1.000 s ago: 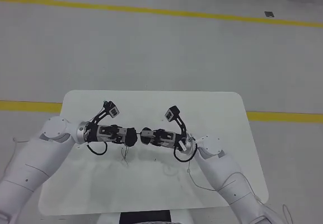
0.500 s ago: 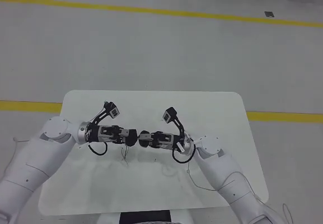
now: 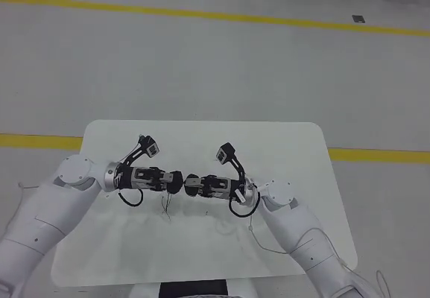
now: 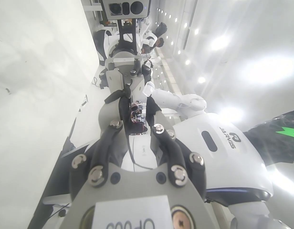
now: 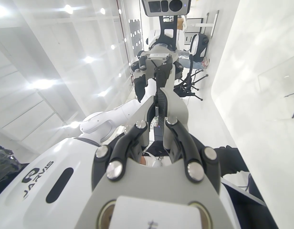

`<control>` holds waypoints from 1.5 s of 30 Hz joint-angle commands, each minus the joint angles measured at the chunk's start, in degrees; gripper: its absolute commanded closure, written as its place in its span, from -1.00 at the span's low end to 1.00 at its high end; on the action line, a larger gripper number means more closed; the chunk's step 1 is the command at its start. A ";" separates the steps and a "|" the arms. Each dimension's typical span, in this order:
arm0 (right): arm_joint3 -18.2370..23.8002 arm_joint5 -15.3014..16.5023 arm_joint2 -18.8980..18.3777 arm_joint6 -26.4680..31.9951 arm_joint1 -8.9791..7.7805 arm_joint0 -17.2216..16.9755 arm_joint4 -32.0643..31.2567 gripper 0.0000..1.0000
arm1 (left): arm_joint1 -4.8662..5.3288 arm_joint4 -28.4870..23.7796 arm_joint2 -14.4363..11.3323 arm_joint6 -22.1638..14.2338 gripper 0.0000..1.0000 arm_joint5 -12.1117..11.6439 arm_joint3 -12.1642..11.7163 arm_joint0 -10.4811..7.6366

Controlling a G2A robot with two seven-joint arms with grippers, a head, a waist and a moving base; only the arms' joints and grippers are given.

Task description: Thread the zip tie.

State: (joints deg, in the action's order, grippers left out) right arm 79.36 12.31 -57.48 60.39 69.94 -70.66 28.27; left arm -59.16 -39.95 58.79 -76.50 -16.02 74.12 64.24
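Starting on the left, the left hand [image 4: 137, 101] hangs over the middle of the counter [image 3: 289, 149] and points across toward the other arm. Its two fingers stand apart with room showing between the pads, so I read it as open and gripping nothing.

The zip tie [image 5: 161, 103] is where the two hands meet, up off the counter. It is a ribbed black strip, and its long axis runs along the line joining the hands, side to side across the counter. One end reaches in beside one of the left hand's fingers. I cannot tell whether it touches that pad, and I cannot pick out the head or its slot.

Further right, the right hand [image 3: 191, 184] faces the left one nearly tip to tip. Its fingers look closed on the strip, so I take that arm to be carrying the tie.

In my judgement the coming move turns on keeping the strip in line with the gap of the left hand and feeding it straight along that shared axis. A sideways tilt would send the tip past the pad. Both hands are about equally near the work.

There is open counter all round, and every edge is well apart from the hands. A few loose dark strands [image 3: 166, 211] lie on the surface near the left hand, on the robot's side.
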 commanded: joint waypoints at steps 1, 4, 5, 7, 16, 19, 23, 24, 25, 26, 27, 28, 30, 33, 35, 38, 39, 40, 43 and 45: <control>0.00 0.15 0.02 -0.05 0.00 -0.02 0.16 1.00 | 0.03 0.05 -0.05 0.04 0.72 0.03 -0.01 -0.02; 0.06 0.31 0.03 -0.04 -0.02 -0.05 0.43 1.00 | 0.09 0.10 -0.15 0.07 0.76 0.09 -0.02 -0.06; 0.09 0.32 0.04 -0.02 -0.02 -0.06 0.47 1.00 | 0.10 0.11 -0.19 0.08 0.76 0.11 -0.03 -0.08; 0.13 0.33 0.06 0.01 -0.04 -0.08 0.60 1.00 | 0.12 0.14 -0.31 0.10 0.80 0.14 -0.05 -0.12; 0.06 0.30 0.22 0.18 -0.09 -0.02 0.90 1.00 | 0.17 0.19 -0.81 0.24 0.90 0.26 -0.26 -0.40; 0.02 0.30 0.31 0.22 -0.10 0.04 0.96 1.00 | 0.20 0.21 -0.93 0.29 0.90 0.27 -0.32 -0.47; -0.05 0.35 0.46 0.20 -0.08 0.11 1.09 1.00 | 0.24 0.14 -1.08 0.26 0.88 0.29 -0.40 -0.53; -0.07 0.41 0.49 0.17 -0.08 0.12 1.13 1.00 | 0.26 0.16 -1.12 0.26 0.88 0.29 -0.42 -0.56; -0.08 0.46 0.52 0.15 -0.08 0.13 1.15 1.00 | 0.27 0.15 -1.15 0.26 0.88 0.29 -0.43 -0.58; -0.09 0.50 0.54 0.14 -0.08 0.14 1.18 1.00 | 0.28 0.15 -1.19 0.26 0.86 0.27 -0.44 -0.59; -0.11 0.54 0.55 0.12 -0.08 0.15 1.22 1.00 | 0.29 0.14 -1.23 0.25 0.86 0.24 -0.45 -0.62; -0.12 0.55 0.57 0.12 -0.08 0.16 1.22 1.00 | 0.29 0.10 -1.27 0.24 0.86 0.22 -0.46 -0.63; -0.13 0.53 0.61 0.13 -0.09 0.19 1.24 1.00 | 0.31 0.05 -1.35 0.23 0.86 0.18 -0.49 -0.68; -0.15 0.50 0.66 0.14 -0.10 0.22 1.26 1.00 | 0.33 0.00 -1.46 0.25 0.86 0.17 -0.52 -0.73; -0.13 0.46 0.70 0.18 -0.12 0.24 1.25 1.00 | 0.34 -0.03 -1.55 0.28 0.86 0.16 -0.55 -0.77; -0.11 0.38 0.75 0.19 -0.13 0.25 1.26 1.00 | 0.37 -0.04 -1.65 0.31 0.86 0.13 -0.57 -0.82; -0.10 0.38 0.76 0.19 -0.14 0.25 1.26 1.00 | 0.37 -0.05 -1.67 0.33 0.88 0.13 -0.58 -0.84; -0.10 0.37 0.77 0.20 -0.14 0.27 1.24 1.00 | 0.39 -0.04 -1.72 0.33 0.90 0.15 -0.59 -0.86; -0.07 0.37 0.81 0.17 -0.16 0.28 1.25 1.00 | 0.40 0.03 -1.89 0.39 0.98 0.23 -0.61 -0.90; -0.07 0.35 0.83 0.14 -0.17 0.27 1.27 1.00 | 0.40 -0.01 -1.98 0.49 1.00 0.24 -0.65 -0.92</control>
State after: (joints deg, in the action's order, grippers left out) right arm 79.29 12.67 -56.66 60.55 69.77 -70.38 29.52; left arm -58.75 -39.93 56.85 -76.06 -15.78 73.48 63.31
